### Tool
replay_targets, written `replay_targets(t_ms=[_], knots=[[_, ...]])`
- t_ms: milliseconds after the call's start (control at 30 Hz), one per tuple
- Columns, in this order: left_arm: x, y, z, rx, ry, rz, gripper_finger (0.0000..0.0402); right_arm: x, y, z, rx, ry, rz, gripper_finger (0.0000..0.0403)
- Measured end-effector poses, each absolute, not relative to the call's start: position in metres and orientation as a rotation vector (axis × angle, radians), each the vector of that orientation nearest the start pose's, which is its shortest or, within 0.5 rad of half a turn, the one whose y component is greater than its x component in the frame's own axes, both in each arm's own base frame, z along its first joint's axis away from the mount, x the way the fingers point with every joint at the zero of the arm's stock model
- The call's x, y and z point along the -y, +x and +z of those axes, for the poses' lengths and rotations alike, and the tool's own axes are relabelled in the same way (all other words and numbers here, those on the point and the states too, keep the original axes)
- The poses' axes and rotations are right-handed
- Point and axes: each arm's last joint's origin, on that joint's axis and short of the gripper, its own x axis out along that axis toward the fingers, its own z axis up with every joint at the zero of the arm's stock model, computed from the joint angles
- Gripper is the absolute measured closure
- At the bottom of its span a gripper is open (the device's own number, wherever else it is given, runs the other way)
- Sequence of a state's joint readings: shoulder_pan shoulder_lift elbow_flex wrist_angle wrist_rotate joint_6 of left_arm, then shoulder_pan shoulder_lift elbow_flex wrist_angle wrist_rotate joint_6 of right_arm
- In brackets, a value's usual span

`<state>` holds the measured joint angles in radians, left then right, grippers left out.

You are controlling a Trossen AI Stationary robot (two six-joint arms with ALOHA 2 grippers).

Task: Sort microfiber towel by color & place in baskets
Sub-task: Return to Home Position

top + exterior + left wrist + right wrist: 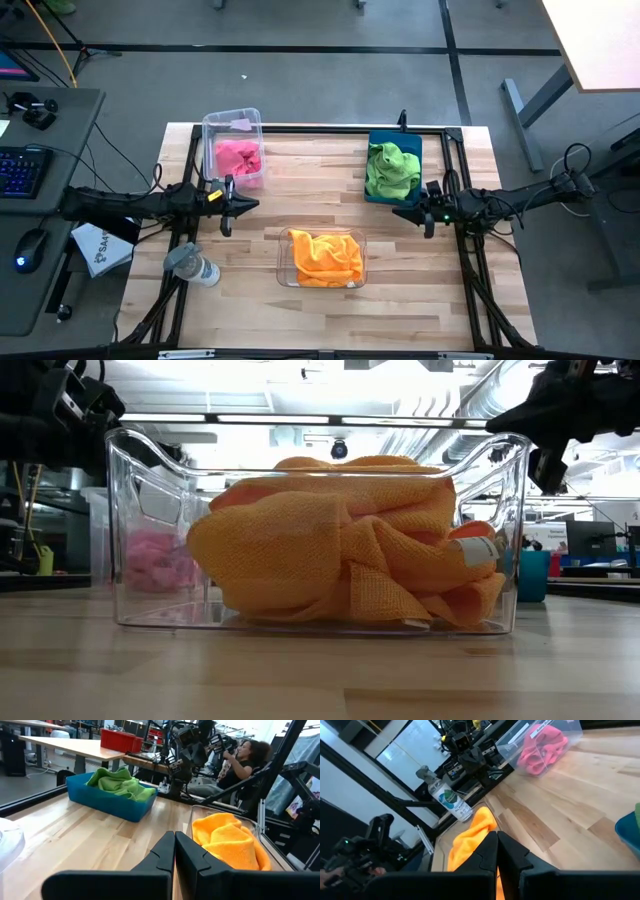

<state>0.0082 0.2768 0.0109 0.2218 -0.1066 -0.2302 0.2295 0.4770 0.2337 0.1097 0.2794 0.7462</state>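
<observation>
Nearest, orange towels (325, 258) heaped in a clear bin (283, 268), spray bottle (192, 265) beside it on the left arm's side. Midway back, left gripper (228, 207) and right gripper (424, 214), each with fingers pressed together on nothing, both cut off at the top edge in the low view. Farthest, pink towels (239, 157) in the second clear bin (232, 118), only a blur through plastic in the low view. Green towels (392, 168) in the blue bin (402, 138), mostly hidden there.
</observation>
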Motion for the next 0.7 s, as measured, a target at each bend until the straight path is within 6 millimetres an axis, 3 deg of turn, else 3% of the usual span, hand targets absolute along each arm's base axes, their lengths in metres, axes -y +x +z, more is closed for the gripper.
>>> replay_targets(t_ms=[433,700], knots=[[-0.004,0.115,0.165,-0.03,-0.231,0.121,0.0401,-0.022,0.13,0.21,-0.105,0.433,-0.066,0.0403],[-0.004,0.115,0.165,-0.03,-0.23,0.121,0.0401,-0.024,0.118,0.182,0.061,0.411,0.114,0.0403]])
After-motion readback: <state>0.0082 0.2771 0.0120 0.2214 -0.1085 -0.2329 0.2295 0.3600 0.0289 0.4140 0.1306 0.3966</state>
